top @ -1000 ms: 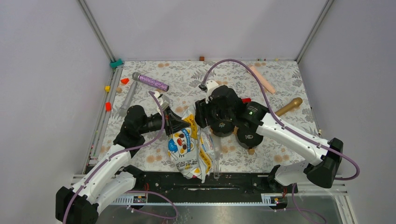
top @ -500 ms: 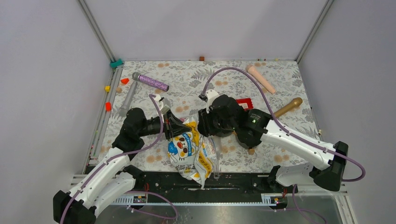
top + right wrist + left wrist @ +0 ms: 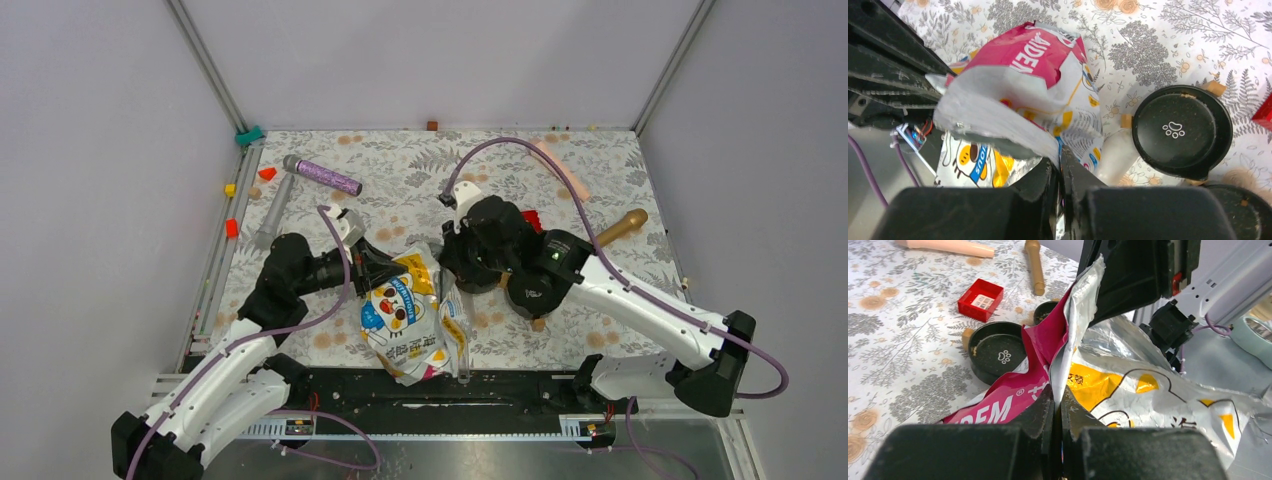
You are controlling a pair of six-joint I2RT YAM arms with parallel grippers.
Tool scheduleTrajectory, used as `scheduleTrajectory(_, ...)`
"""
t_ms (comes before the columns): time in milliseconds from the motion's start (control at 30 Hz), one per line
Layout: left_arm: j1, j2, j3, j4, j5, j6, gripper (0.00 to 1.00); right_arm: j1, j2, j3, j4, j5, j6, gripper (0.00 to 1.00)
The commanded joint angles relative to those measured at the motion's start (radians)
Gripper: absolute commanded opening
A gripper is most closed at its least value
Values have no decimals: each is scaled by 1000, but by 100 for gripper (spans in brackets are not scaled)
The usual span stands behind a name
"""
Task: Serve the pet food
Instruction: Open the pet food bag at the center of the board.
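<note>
The pet food bag (image 3: 405, 312), yellow, white and pink with a cartoon cat, hangs from my grippers above the table's near edge with its torn mouth raised. My left gripper (image 3: 1058, 392) is shut on one silver lip of the mouth (image 3: 1075, 315); from above it sits at the bag's left top (image 3: 383, 270). My right gripper (image 3: 1060, 165) is shut on the opposite lip, at the bag's right top (image 3: 447, 270). The pet food itself is hidden inside the bag. A black bowl with a paw print (image 3: 1180, 130) (image 3: 995, 352) stands just right of the bag.
A second black bowl (image 3: 1048, 312) sits to the right of the first, with a red box (image 3: 527, 217) beyond it. A golden stick (image 3: 620, 228), a pink stick (image 3: 560, 170), a purple cylinder (image 3: 325, 176) and a grey rod (image 3: 272, 210) lie farther back. A whitish scoop (image 3: 1115, 155) lies by the bag.
My right gripper moved a little right at the bag's right lip and shut on it. The bag's mouth has spread a little; the left gripper kept its hold.
</note>
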Motion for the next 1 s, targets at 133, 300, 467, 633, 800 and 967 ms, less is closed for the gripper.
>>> scheduleTrajectory(133,14,-94,111,105,73,11,0,-180,-54,-8,-222,-112,-293,17)
scheduleTrajectory(300,15,-97,111,122,82,-1,0,-180,14,11,-297,-192,-231,28)
scheduleTrajectory(467,15,-101,104,154,90,-26,0,-162,47,12,-300,-198,-133,41)
scheduleTrajectory(633,15,-98,97,226,95,-88,0,-71,94,60,-296,-130,-46,43)
scheduleTrajectory(800,15,-116,109,229,32,-100,0,15,135,99,-323,-109,-22,32)
scheduleTrajectory(967,15,-155,108,191,-45,-64,0,31,45,26,-344,-67,-19,27)
